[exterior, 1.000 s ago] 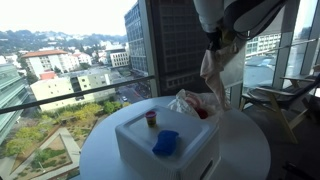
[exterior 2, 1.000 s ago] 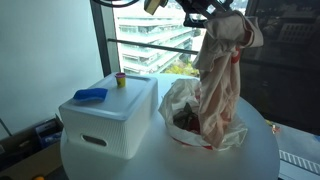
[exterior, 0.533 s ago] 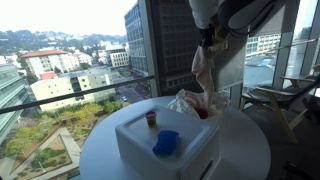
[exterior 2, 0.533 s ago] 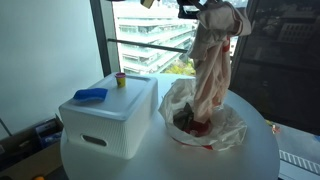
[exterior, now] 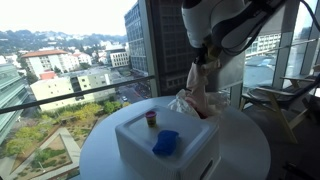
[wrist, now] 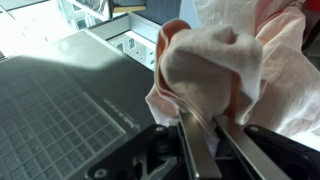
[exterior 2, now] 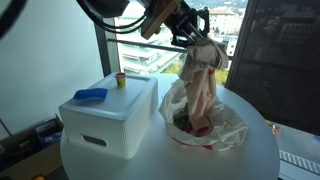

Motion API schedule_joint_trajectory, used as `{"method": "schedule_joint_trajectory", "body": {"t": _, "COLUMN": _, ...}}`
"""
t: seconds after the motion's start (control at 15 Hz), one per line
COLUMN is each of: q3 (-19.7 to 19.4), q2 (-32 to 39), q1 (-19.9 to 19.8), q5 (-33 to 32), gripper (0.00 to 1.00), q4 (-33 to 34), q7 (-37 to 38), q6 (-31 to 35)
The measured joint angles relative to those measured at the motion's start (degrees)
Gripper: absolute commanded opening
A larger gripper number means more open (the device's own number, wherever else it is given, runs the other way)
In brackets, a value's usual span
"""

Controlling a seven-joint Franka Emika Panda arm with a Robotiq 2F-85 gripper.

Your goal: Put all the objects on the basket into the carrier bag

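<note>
The carrier bag [exterior 2: 205, 100] is a crinkled whitish plastic bag with pink print, standing on the round table beside the basket. My gripper [exterior 2: 195, 42] is shut on a pale pink cloth and holds it hanging down into the bag; the wrist view shows a fold of the cloth [wrist: 210, 60] pinched between my fingers [wrist: 195, 135]. Inside the bag's base lie a dark thing and a red thing [exterior 2: 192, 126]. The white boxy basket [exterior 2: 110, 125] carries a bright blue lumpy object [exterior 2: 90, 94] and a tiny red-and-yellow object [exterior 2: 120, 80] on its flat top; the blue one [exterior: 166, 142] and the small one [exterior: 151, 119] appear in both exterior views.
The round white table [exterior 2: 255, 155] holds the basket and the bag. Tall windows [exterior: 90, 50] with a railing stand right behind it. A dark pillar [exterior 2: 275, 60] rises beyond the bag. A chair [exterior: 280, 95] stands behind the table.
My gripper has come down and shifted toward the basket with the pale pink cloth still pinched, so the cloth hangs shorter and more bunched.
</note>
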Motion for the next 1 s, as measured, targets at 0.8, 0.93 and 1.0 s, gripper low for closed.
{"method": "schedule_joint_trajectory", "body": {"t": 0.8, "q3": -2.62, "q2": 7.79, "q1": -0.17, "q5": 8.2, "gripper": 0.1, "q4": -1.8, "q7": -0.43, "q6": 3.23}}
{"method": "schedule_joint_trajectory", "body": {"t": 0.93, "q3": -2.65, "q2": 9.85, "q1": -0.16, "q5": 9.94, "gripper": 0.1, "q4": -1.75, "q7": -0.98, "q6": 5.21}}
{"method": "schedule_joint_trajectory", "body": {"t": 1.0, "q3": -2.65, "q2": 11.0, "q1": -0.15, "q5": 10.35, "gripper": 0.1, "q4": -1.66, "q7": -1.08, "q6": 6.38}}
